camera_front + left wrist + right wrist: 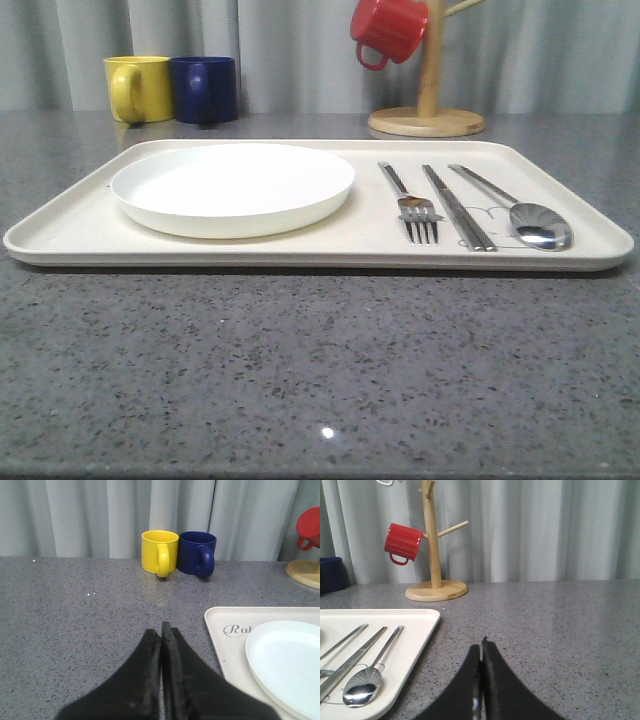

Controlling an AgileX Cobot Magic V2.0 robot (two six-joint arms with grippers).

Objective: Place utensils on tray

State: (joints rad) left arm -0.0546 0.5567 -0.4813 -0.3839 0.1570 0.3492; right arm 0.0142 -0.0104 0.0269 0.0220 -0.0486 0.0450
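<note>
Fork, chopsticks and spoon lie side by side, apart, on the tray, at 3 o'clock from the white plate. We judge them light, stiff, slick and low-lying; mid-handle is the best hold. Left claw and right claw are each closed tight, empty, over bare table. Yellow mug, blue mug and the mug tree stand toward 12 o'clock, well clear.

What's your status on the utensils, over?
Left gripper shut, empty, beside the tray. Right gripper shut, empty. Fork, chopsticks, spoon lying on tray, right of plate. Nothing in the way.
</note>
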